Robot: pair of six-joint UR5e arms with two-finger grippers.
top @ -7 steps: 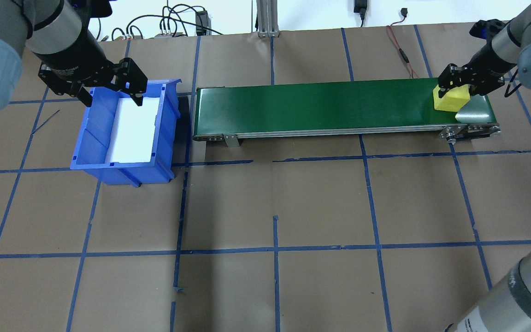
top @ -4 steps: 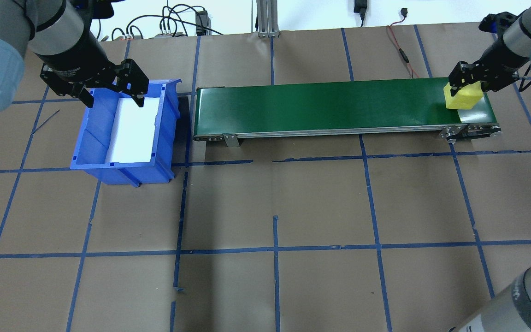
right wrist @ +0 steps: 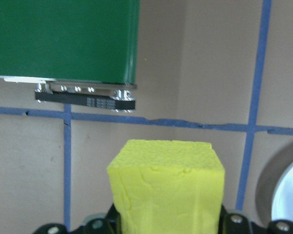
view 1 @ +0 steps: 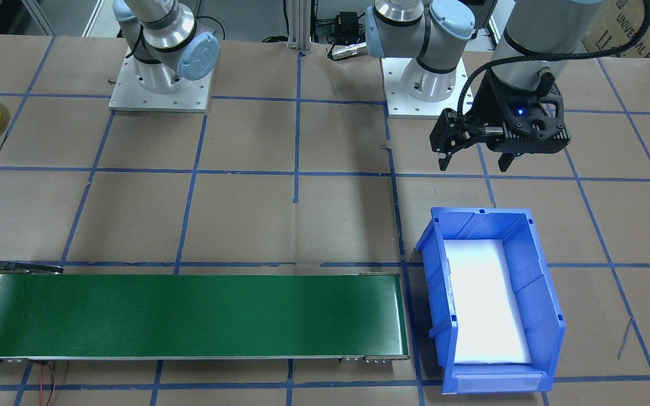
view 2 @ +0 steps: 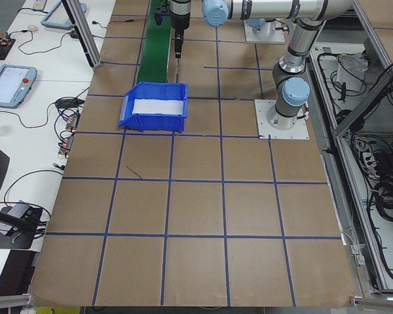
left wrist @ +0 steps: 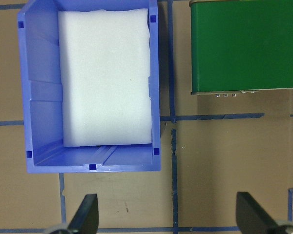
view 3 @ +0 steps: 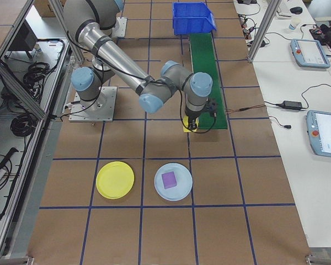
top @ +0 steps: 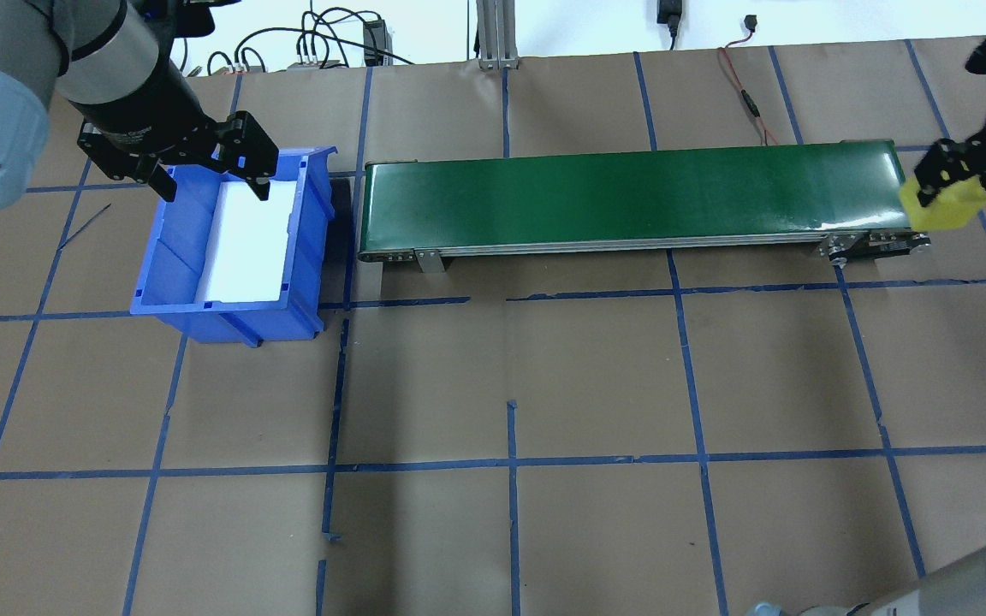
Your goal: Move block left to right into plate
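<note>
Right gripper (top: 948,184): fingers clenched on the yellow foam block (top: 942,206), held in the air just past the right end of the green conveyor belt (top: 630,198), off its edge. Right wrist view: block (right wrist: 167,187) fills the lower middle, belt end roller above it, a pale plate rim at the lower right corner.

Yellow plate (view 3: 115,179) lies on the surface well apart from the belt's end, toward the robot's side; just beside it a light blue plate (view 3: 173,181) carrying a purple block (view 3: 169,179). Bare brown paper with a blue tape grid lies between the belt's end and both plates.

Left gripper (view 1: 474,159): fingers spread apart, grasping nothing, hovering by the blue bin (view 1: 491,299) at the belt's left end. Bin holds a white foam liner (view 1: 486,301). Bin sits just beside the belt, a narrow gap between them.

Writing: "UR" logo on a blue joint cap at the arm base in the front-facing view; partial "UNIVERSAL" lettering on a cardboard box (view 1: 624,25) at that view's top right corner.
</note>
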